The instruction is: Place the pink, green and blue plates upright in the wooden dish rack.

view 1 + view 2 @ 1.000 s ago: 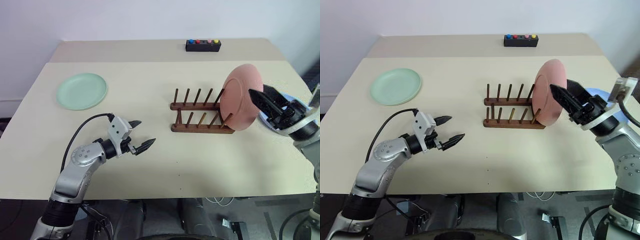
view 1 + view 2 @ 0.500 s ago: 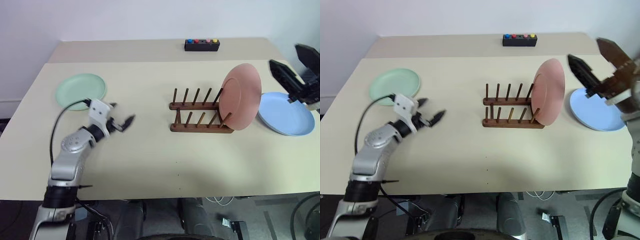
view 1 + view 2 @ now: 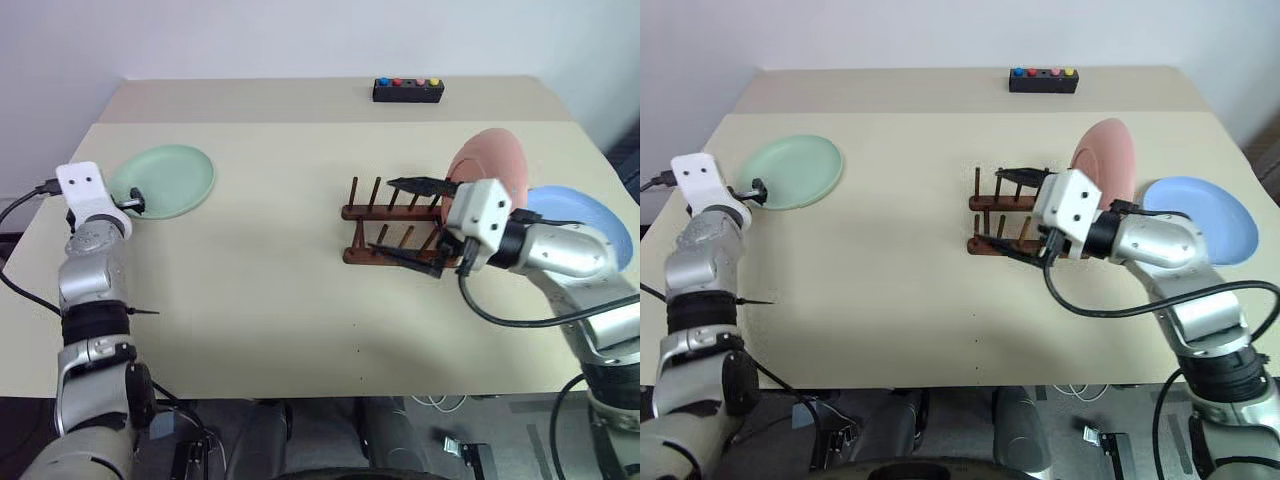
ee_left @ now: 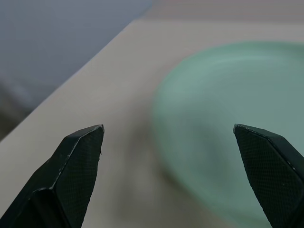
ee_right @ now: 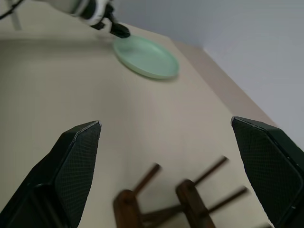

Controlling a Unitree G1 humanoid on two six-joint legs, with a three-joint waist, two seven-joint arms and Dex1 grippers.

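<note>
Wooden dish rack (image 3: 400, 225) is seen near the middle of the beige table (image 3: 290, 290), slightly toward the robot's right. Pink plate (image 3: 492, 160) is found standing upright at the rack's right end, between the last pegs. Blue plate (image 3: 590, 215) is seen lying flat on the table just beyond the pink one, partly hidden behind the right arm. Green plate (image 3: 165, 180) is seen lying flat well apart from the rack, at the table's left side. Left gripper (image 4: 173, 178) is held at the near-left rim of the green plate, fingers spread wide with nothing between them; contact with the plate cannot be told. Right gripper (image 3: 415, 225) is held over the dish rack, pointed toward the robot's left, fingers spread wide and empty, one finger above the pegs and one at the near rail. In the right wrist view the rack's pegs (image 5: 147, 178) are seen close below the spread fingers, with the green plate and left gripper far across the table. A black box with coloured buttons (image 3: 407, 90) is noted at the table's far edge.
</note>
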